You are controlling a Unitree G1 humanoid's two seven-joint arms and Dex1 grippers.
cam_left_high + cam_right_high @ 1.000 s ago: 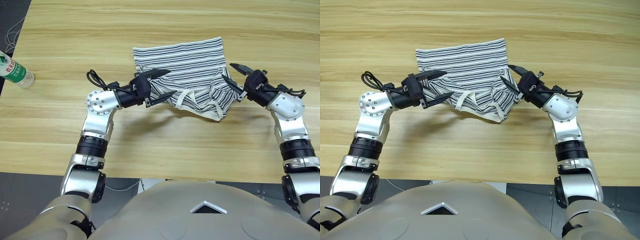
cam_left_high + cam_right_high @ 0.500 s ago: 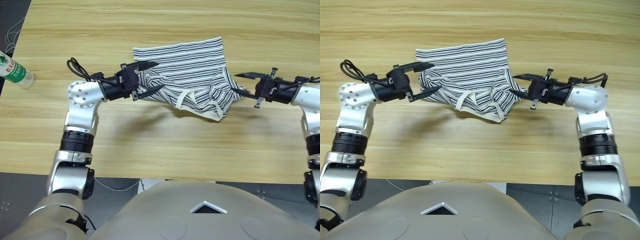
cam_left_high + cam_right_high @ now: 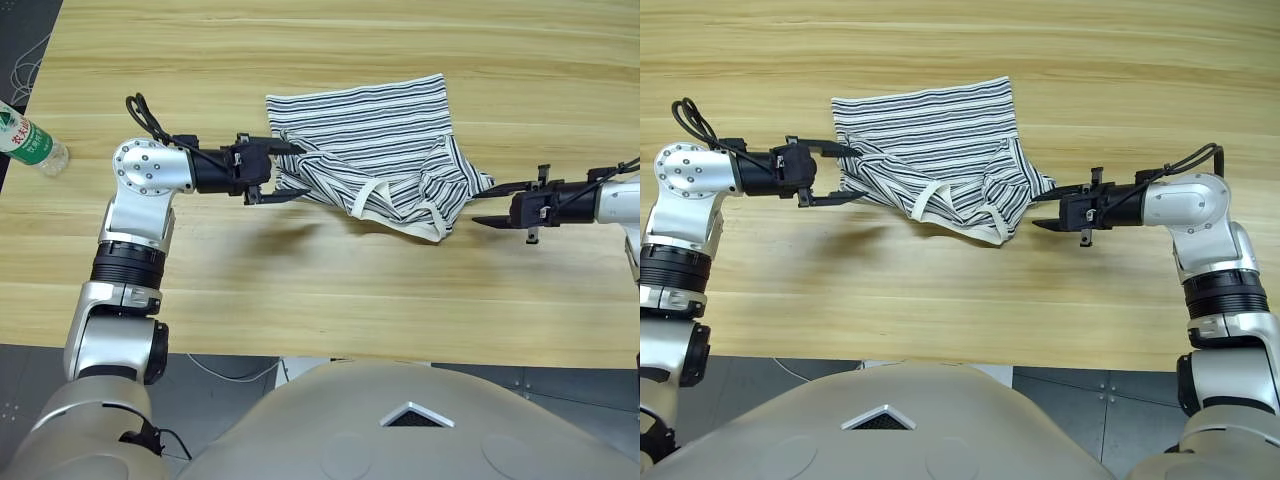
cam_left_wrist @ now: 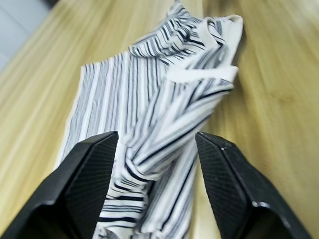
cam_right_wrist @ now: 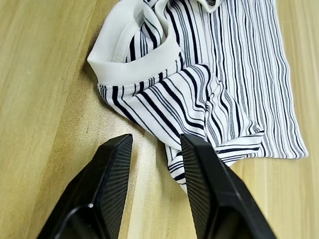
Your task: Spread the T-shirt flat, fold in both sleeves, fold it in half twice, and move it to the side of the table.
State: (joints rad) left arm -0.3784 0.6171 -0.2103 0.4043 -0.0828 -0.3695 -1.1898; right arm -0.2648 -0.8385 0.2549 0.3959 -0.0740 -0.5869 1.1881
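T-shirt (image 3: 375,150) sits bunched on the table (image 3: 300,290), a bit past centre toward 12 o'clock. Its far half is flat, its near half crumpled, with the collar band turned up along the 6 o'clock edge, so we read it as not spread yet. Left gripper (image 3: 298,170) is at the shirt's 9 o'clock, fingers apart and straddling the rumpled edge, cloth between them, not clamped. Right gripper (image 3: 482,204) is at the shirt's 4 o'clock, fingers apart, sleeve corner right at the tips. The heap's long axis runs 9-to-3, so we'd pull outward along it. Left looks nearer to a grab. Bottle (image 3: 30,140) is well off at 9 o'clock.
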